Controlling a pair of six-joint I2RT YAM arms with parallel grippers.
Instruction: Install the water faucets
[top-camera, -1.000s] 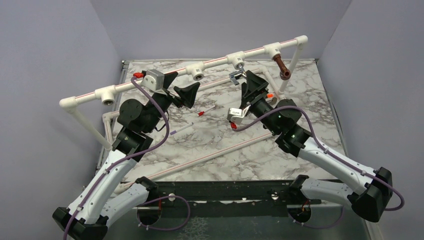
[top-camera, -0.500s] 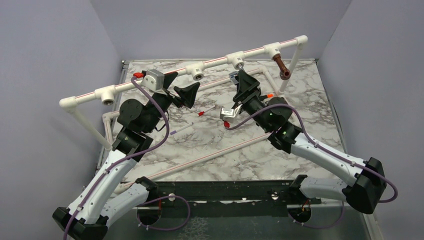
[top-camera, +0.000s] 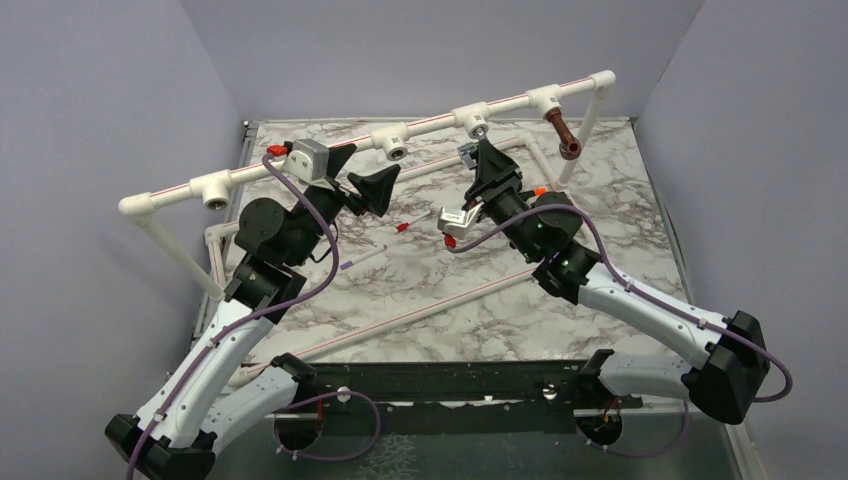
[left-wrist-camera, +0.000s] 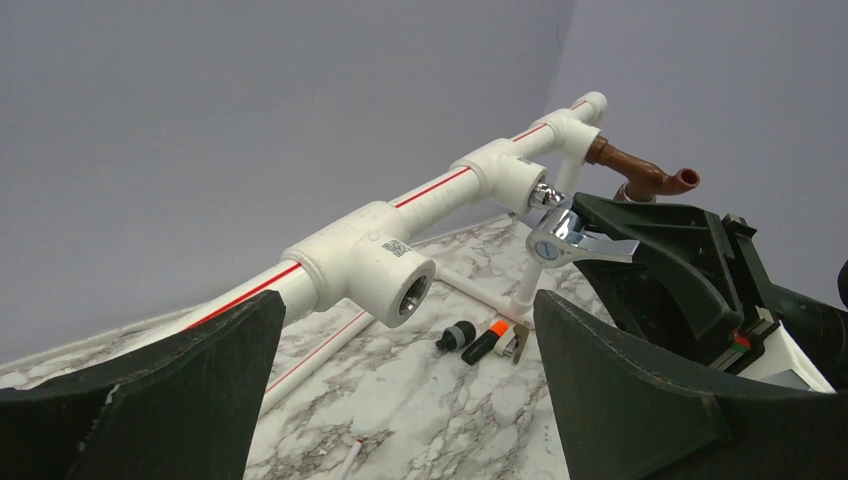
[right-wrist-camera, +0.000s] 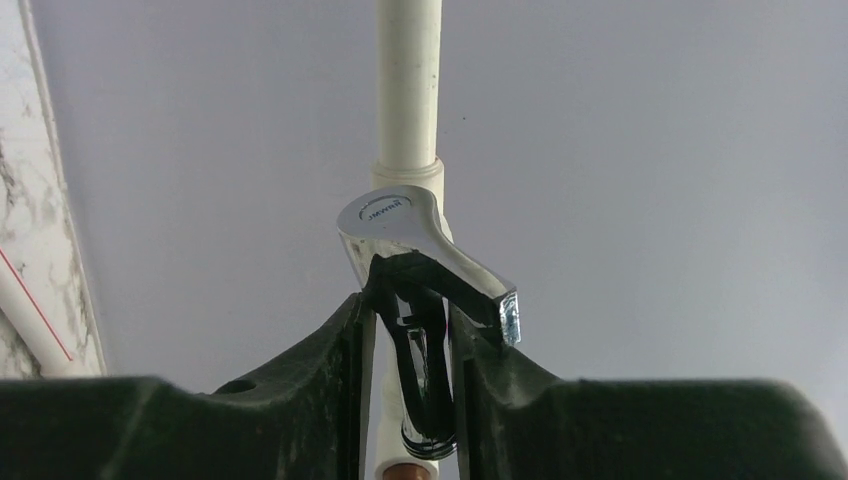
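The chrome faucet (top-camera: 468, 152) hangs below a white tee socket (top-camera: 472, 120) of the raised pipe frame, its threaded end at the socket. My right gripper (top-camera: 487, 166) is shut on its body. In the right wrist view the lever handle (right-wrist-camera: 400, 225) sits just above my gripper (right-wrist-camera: 412, 310). The reddish-brown faucet (top-camera: 564, 135) sits in the tee further right and also shows in the left wrist view (left-wrist-camera: 645, 175). My left gripper (top-camera: 360, 178) is open and empty. It hovers before an empty tee socket (left-wrist-camera: 385, 275), with the chrome faucet (left-wrist-camera: 560, 235) to its right.
Small black and orange parts (left-wrist-camera: 485, 340) lie on the marble table by the frame's foot. Two thin sticks, one with a red tip and one with a purple tip, lie mid-table. A long white pipe (top-camera: 430, 305) lies diagonally nearer the arms. Another empty tee (top-camera: 215, 192) is at the left.
My right wrist has rolled and shifted left, and its gripper has closed on the chrome faucet at the socket. The left arm has not moved.
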